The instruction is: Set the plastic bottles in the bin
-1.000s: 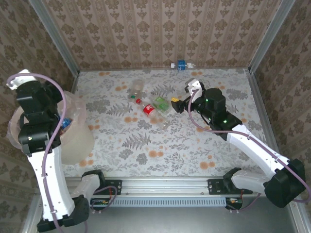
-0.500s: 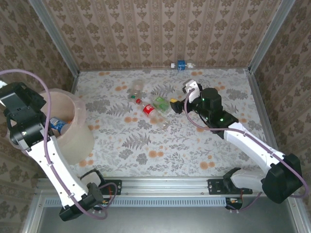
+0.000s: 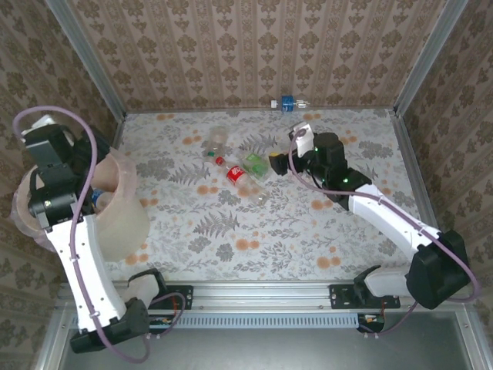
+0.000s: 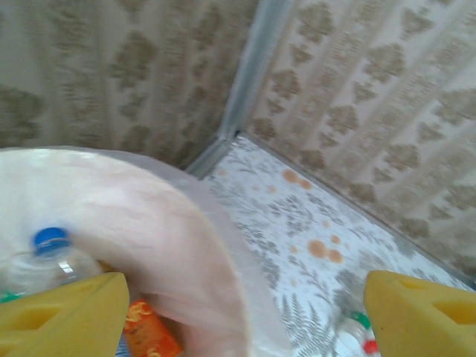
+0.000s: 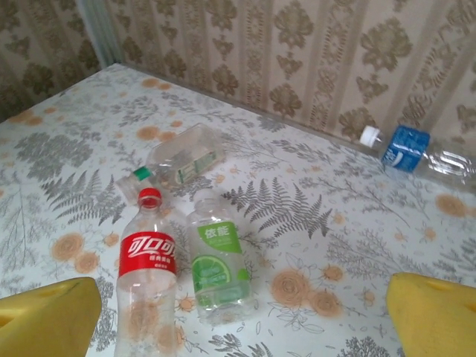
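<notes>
The bin (image 3: 129, 202) stands at the table's left edge, lined with clear plastic. In the left wrist view its rim (image 4: 171, 223) curves below my left gripper (image 4: 245, 323), which is open and empty; a blue-capped bottle (image 4: 50, 256) and an orange-labelled bottle (image 4: 149, 333) lie inside. My right gripper (image 3: 277, 163) hovers open beside three bottles mid-table. In the right wrist view a red-labelled bottle (image 5: 149, 275) and a green-labelled bottle (image 5: 219, 264) lie between its yellow fingers (image 5: 46, 320), with a green-capped clear bottle (image 5: 182, 160) further off. A blue-labelled bottle (image 5: 413, 151) lies by the back wall.
Patterned walls close the table on the left, back and right, with metal posts in the corners (image 3: 115, 108). The three bottles cluster tightly around the table's middle (image 3: 239, 162). Open floral tabletop (image 3: 254, 239) spreads between the bin and the right arm.
The left arm swung out to the left of the bin, then came back over its rim. The right gripper sank a little beside the bottle cluster.
</notes>
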